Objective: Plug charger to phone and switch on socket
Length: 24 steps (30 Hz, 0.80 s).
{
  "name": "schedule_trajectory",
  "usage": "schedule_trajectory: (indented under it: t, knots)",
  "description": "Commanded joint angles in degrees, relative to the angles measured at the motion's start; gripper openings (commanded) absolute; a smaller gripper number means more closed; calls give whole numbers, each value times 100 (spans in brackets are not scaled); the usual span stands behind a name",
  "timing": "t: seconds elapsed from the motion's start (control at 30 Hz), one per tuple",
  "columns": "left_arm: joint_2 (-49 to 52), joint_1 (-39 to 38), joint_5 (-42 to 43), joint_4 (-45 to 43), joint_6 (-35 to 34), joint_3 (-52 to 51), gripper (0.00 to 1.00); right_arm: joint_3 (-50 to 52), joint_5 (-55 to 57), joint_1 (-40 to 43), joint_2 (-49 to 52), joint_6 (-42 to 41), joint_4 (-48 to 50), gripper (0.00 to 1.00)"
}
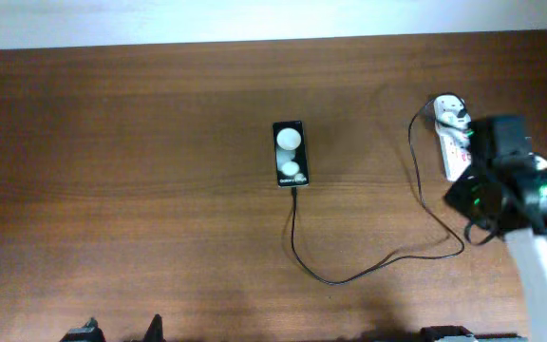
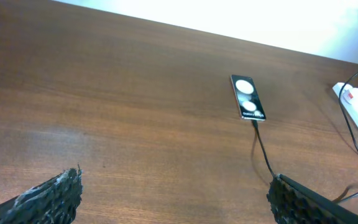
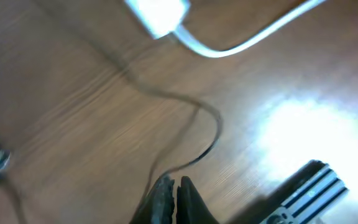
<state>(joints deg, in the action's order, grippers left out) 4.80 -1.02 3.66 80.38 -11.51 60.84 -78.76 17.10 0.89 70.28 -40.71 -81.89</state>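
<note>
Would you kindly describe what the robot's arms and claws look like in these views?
The right arm has a white link leading to a black wrist block with small green lights. The left claw has black fingers with a rough, knobbly texture, one scuffed whitish. The right claw looks dark and tapered, though blurred.

Open room on your left, clutter at the right edge.
You have bare bench [image 1: 112, 190] everywhere left of the phone [image 1: 290, 153]. On the right, the charger [image 1: 349, 278] loops from the phone's near end toward the socket [image 1: 452, 157], and the right arm [image 1: 511, 195] hangs over that strip, blocking any approach from above.
</note>
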Motion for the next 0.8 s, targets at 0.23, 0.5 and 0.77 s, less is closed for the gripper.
schedule_trajectory:
  t: [0.23,0.5,0.77]
  knots:
    - [-131,-22,17,-13,90,4,99,-2455,-1541,2090,2745,903,-94,4]
    - [-442,-39,17,72,90,92,99,-2745,-1561,2096,3449,876,697,4]
    - [-442,-37,-1342,-431,92,92,99,-2743,-1543,2090,3915,898,1217,4]
